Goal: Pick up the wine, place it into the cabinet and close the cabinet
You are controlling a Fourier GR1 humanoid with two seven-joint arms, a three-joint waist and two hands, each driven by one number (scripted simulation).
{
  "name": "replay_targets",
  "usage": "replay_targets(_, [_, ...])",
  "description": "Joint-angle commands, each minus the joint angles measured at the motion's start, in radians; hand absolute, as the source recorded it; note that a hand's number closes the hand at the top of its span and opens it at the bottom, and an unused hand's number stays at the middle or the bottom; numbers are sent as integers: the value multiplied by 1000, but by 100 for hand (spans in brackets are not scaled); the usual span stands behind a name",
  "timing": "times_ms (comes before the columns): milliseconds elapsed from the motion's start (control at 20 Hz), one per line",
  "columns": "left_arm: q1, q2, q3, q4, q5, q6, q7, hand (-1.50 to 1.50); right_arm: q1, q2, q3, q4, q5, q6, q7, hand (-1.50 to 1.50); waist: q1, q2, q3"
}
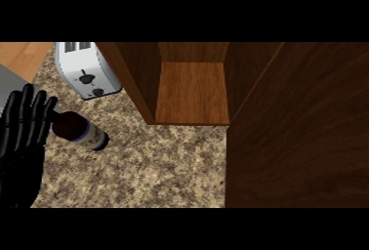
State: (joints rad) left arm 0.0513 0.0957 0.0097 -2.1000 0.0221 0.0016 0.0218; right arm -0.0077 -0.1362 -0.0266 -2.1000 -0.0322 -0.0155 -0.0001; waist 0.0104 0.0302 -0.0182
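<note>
The wine bottle [78, 130] is dark brown with a pale, blue-edged label. It sits on the speckled counter [158, 166] at the left, its narrow end pointing toward my left hand [25, 128]. That hand is open with its fingers straight and pointing up, right against the bottle's left side, and I cannot tell if they touch. The wooden cabinet [193, 93] stands open at top centre, showing a bare shelf. Its dark door [299, 132] is swung out and fills the right side. My right hand does not show.
A white toaster [88, 73] stands behind the bottle, just left of the cabinet's side wall. A strip of light wood floor [22, 56] shows at top left, beyond the counter's edge.
</note>
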Motion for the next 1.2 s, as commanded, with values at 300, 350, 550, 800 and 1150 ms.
replay_targets(300, [-148,-90,45,53,53,106,78,-150,171,5,191,-107,-82,161,39,-150,-25,-33,18])
replay_targets(350, [-200,-91,42,108,40,147,81,-150,135,-20,154,-144,-123,162,105,-150,-33,-29,17])
replay_targets(550, [-244,-94,-32,74,19,237,157,-150,229,-33,157,-265,-181,182,160,-150,-24,-33,19])
replay_targets(800, [-358,-95,-96,130,-55,321,192,-150,134,-3,164,-306,-173,124,290,-150,-15,-31,18])
replay_targets(1150, [-382,-95,-177,23,-143,406,325,-150,70,-7,156,-448,-169,58,476,-150,-13,-32,18])
